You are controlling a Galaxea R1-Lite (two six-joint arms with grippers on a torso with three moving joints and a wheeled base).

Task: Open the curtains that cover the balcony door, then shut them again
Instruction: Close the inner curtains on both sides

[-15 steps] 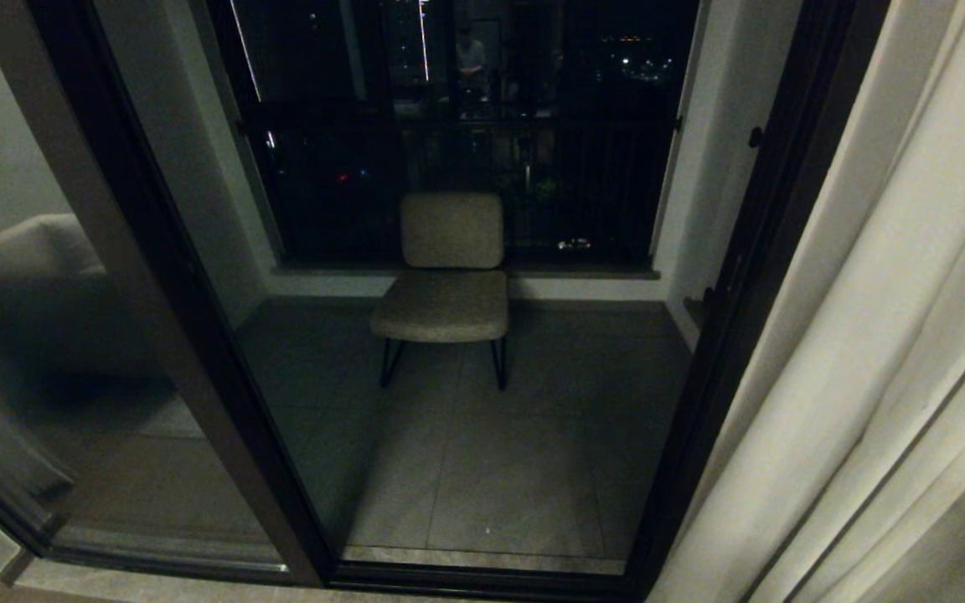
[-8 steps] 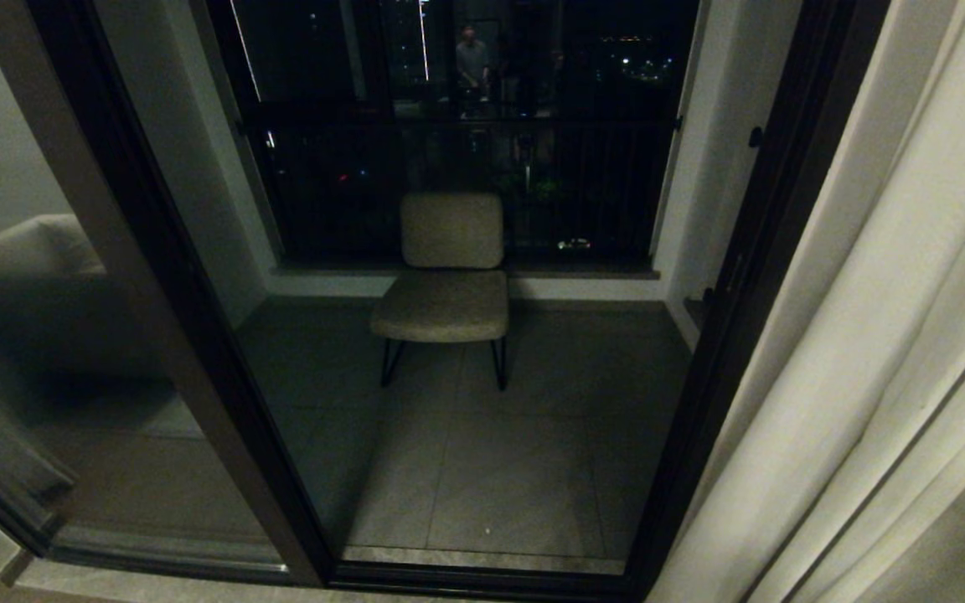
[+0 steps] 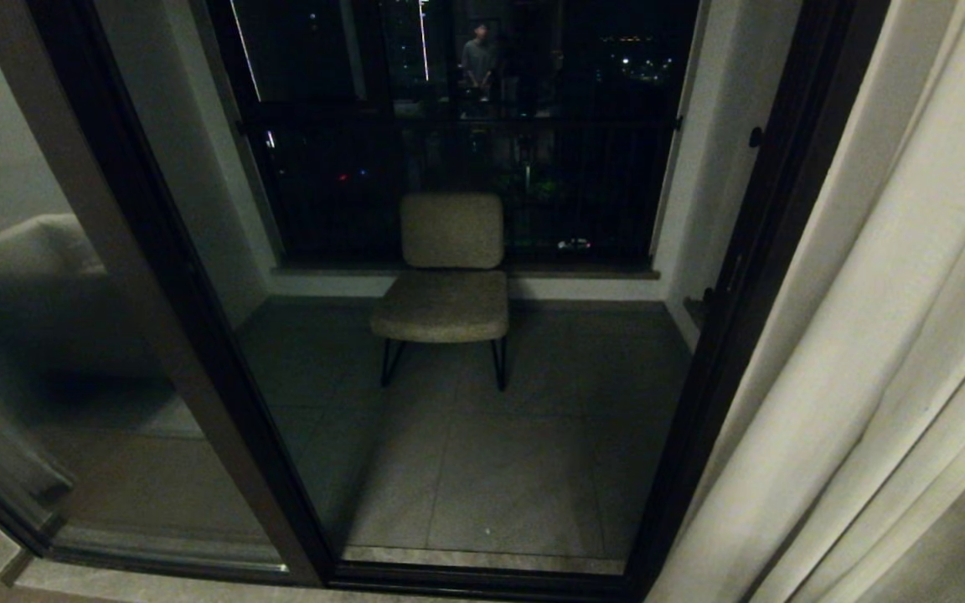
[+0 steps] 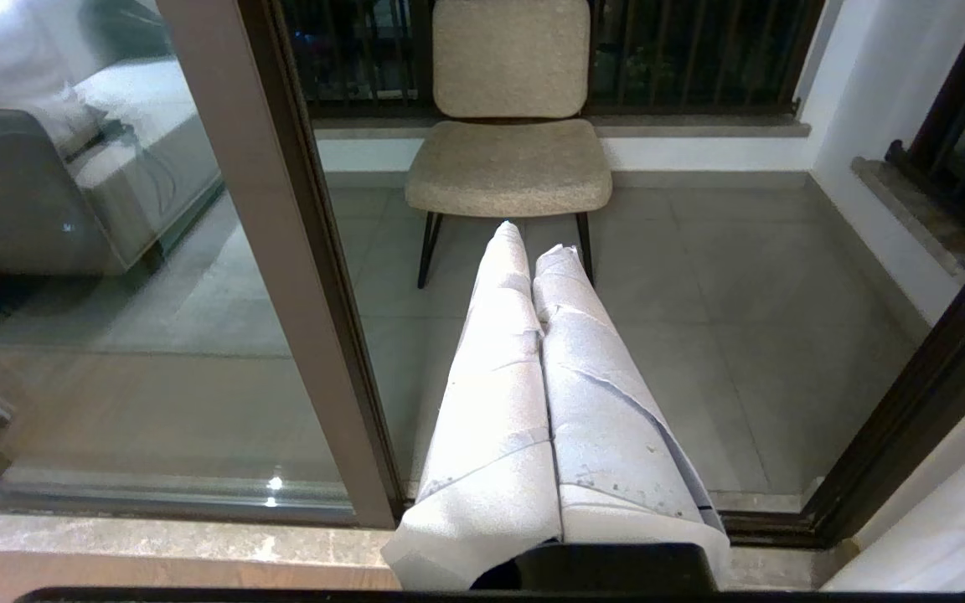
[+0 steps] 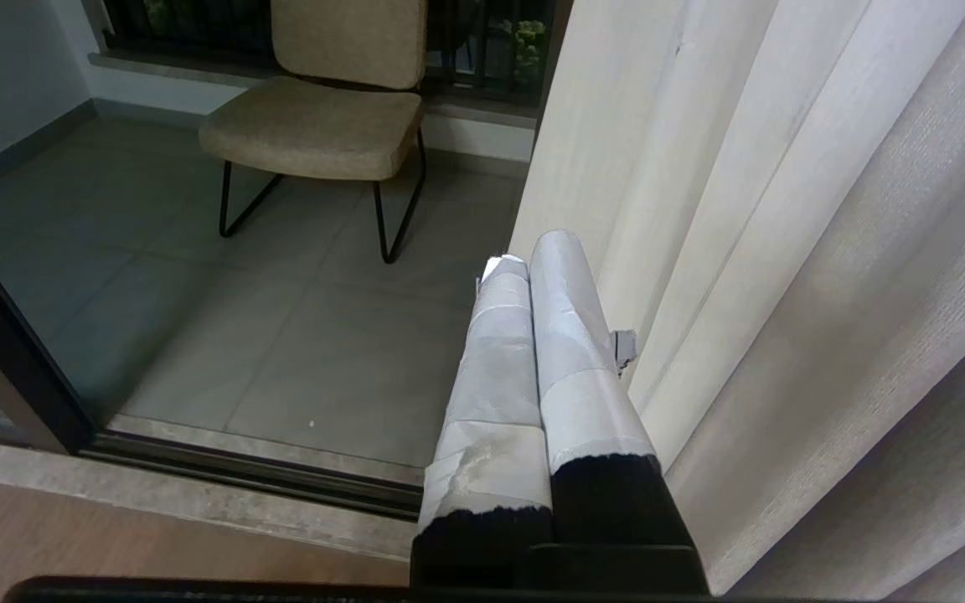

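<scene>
the curtains [image 3: 885,352] hang bunched at the robot's right, their pleats running floor to ceiling, leaving the balcony door [image 3: 172,276] uncovered with a chair [image 3: 449,276] visible beyond. the right end effector [image 5: 524,260] is the nearer one, its tips just beside the fabric's edge, closed on nothing. the left end effector [image 4: 533,243], also closed and empty, points out towards the chair, well apart from the curtains.
</scene>
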